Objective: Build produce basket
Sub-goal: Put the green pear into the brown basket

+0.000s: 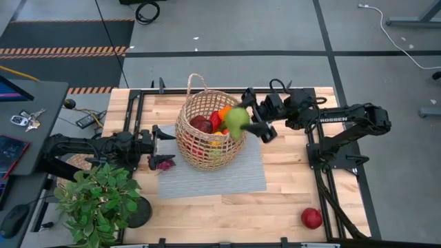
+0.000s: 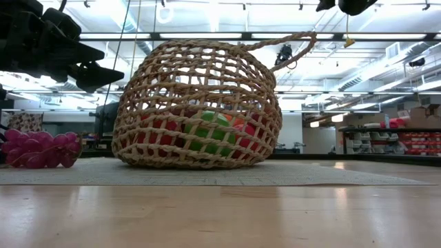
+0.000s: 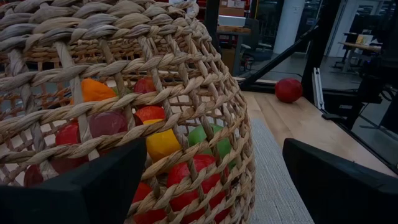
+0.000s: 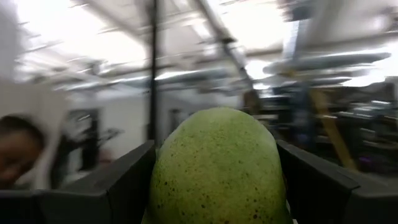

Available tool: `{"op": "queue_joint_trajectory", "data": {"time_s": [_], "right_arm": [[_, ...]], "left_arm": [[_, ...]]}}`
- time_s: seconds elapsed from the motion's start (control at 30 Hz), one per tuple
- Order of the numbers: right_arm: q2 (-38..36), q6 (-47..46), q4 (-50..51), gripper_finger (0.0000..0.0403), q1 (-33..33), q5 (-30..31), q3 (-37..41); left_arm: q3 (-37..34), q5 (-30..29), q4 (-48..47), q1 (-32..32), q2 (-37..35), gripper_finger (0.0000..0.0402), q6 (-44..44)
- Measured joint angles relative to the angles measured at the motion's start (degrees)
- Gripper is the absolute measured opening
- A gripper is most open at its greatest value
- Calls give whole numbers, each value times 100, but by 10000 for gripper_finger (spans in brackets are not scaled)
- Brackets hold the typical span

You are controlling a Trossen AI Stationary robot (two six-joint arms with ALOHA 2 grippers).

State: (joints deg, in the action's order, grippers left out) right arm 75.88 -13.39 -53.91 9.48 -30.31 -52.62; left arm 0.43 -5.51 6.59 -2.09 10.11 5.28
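Now pear (image 4: 214,168) (green) sits between right end effector (image 1: 242,122) fingers.

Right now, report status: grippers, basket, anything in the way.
Right gripper shut on pear over basket rim. Left gripper open, beside basket. Grapes and one apple outside. Drop path looks clear.
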Motion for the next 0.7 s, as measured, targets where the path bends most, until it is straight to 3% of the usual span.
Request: {"op": "queue_joint_trajectory", "data": {"time_s": [0.1,0.3,0.7], "right_arm": [[0,132,2,314,-52,-540,0],[0,497,579,314,11,-941,0],[2,895,1101,314,4,-971,0]], "left_arm": [[0,0,0,-2,-2,386,2],[0,2,1,-2,0,386,2],[0,-1,1,0,0,386,1]]}}
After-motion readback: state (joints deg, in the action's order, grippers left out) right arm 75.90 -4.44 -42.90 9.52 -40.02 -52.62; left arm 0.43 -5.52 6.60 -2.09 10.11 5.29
